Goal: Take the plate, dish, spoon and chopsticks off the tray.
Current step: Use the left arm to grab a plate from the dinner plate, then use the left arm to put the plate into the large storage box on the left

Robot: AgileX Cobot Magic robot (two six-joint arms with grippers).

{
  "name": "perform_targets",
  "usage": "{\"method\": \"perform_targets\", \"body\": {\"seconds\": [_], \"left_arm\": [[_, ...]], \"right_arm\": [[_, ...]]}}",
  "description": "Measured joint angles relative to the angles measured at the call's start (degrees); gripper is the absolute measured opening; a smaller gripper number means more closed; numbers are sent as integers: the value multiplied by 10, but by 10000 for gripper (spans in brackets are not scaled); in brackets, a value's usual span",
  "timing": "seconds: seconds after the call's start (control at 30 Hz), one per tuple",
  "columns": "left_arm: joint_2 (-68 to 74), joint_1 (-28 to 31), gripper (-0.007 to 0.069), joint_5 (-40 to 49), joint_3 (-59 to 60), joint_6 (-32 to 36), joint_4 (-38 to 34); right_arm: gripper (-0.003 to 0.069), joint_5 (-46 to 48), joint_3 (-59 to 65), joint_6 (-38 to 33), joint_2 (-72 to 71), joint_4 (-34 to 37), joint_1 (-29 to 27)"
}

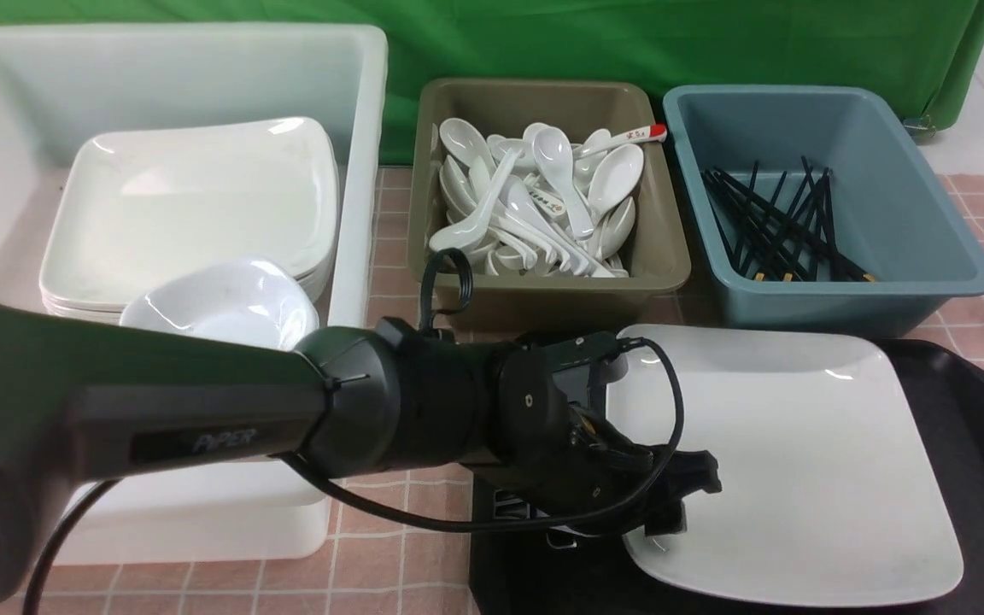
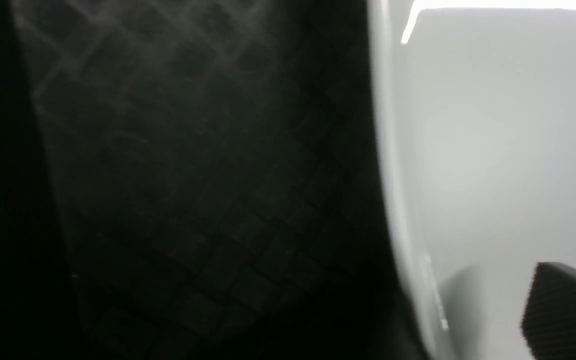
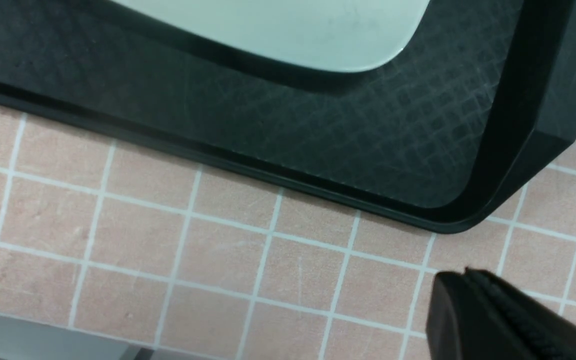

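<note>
Plate (image 1: 791,461) was on the tray (image 1: 940,376), its glossy face up. Left claw (image 1: 671,504) was at the plate's edge nearest the white bin (image 1: 364,188), one finger (image 2: 563,310) over the plate's inner side. The jaws were open; couldn't tell whether they were closing or had a grip on the rim; other finger was hidden in the wrist view. Right claw (image 3: 460,280) was shut with nothing in it, off the tray, above the tiled cloth (image 3: 228,245). White bin held a plate stack (image 1: 193,213) with a white dish (image 1: 227,299) against it, partly behind the left arm (image 1: 202,418). Spoons (image 1: 560,179) were piled in the olive bin (image 1: 543,299), black chopsticks (image 1: 782,231) in the blue bin (image 1: 842,303) beside it.
</note>
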Motion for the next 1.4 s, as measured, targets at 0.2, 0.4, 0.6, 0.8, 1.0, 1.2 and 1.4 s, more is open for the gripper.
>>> {"method": "perform_targets", "body": {"seconds": [0.2, 0.4, 0.6, 0.8, 1.0, 1.2, 1.4], "left_arm": [[4, 2, 166, -4, 1, -2, -13], [-13, 2, 129, 28, 6, -9, 1], [-56, 2, 83, 61, 11, -9, 29], [-107, 2, 41, 68, 11, -7, 41], [-149, 1, 31, 84, 13, -1, 66], [-193, 13, 32, 91, 16, 3, 75], [-268, 99, 33, 95, 14, 31, 51]], "right_arm": [[30, 0, 0, 0, 0, 2, 0], [30, 0, 0, 0, 0, 2, 0], [30, 0, 0, 0, 0, 2, 0], [30, 0, 0, 0, 0, 2, 0], [30, -5, 0, 0, 0, 2, 0], [31, -15, 0, 0, 0, 2, 0], [32, -18, 0, 0, 0, 2, 0]]}}
